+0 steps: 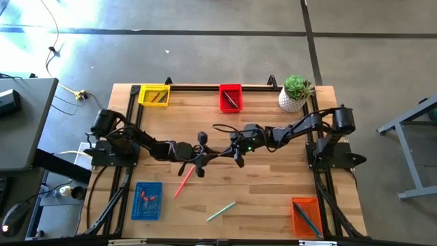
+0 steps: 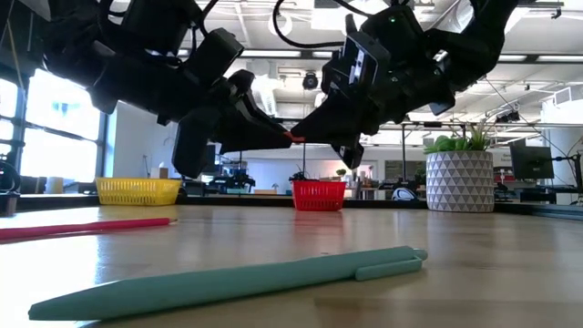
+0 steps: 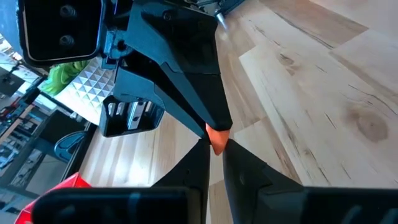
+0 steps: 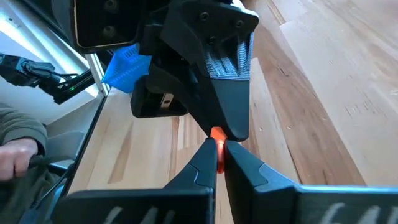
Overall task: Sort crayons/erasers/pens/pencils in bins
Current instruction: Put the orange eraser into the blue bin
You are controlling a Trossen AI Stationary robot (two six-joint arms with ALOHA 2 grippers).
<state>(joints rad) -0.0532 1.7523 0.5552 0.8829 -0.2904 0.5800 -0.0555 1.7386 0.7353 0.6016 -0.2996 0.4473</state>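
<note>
**Q:** What are you holding?

**Me:** A small orange piece (image 4: 217, 148), probably an eraser, though only its stub shows. It hangs in the air over the middle of the tabletop (image 1: 273, 184), pinched from both ends: my right tool (image 1: 237, 152) is clenched on it, and my left tool (image 1: 199, 161) meets it tip to tip with its fingers pressed onto the same piece. I judge this a handover between my two arms.

**Q:** What does it look like?

**Me:** Bright orange, short, blunt at the end that shows, and nearly swallowed by the dark fingertips. I cannot tell its full length.

**Q:** How far along is the sorting?

**Me:** Partway, I judge. The yellow bin (image 1: 154, 95) at the far left corner has things in it, and the red bin (image 1: 231, 98) at the middle of the far edge holds a dark stick. The blue bin (image 1: 147, 200) near the left front corner carries a few small bits, and the orange bin (image 1: 306, 216) at the right front corner holds a long thin item.

**Q:** What is left?

**Me:** The orange piece itself, a pink pencil (image 1: 184, 182) lying just in front of my left tool, and a teal pen (image 1: 221, 211) nearer the front edge, between the blue and orange bins. The plant pot (image 1: 295, 94) at the far right corner plays no part in the sorting.
</note>
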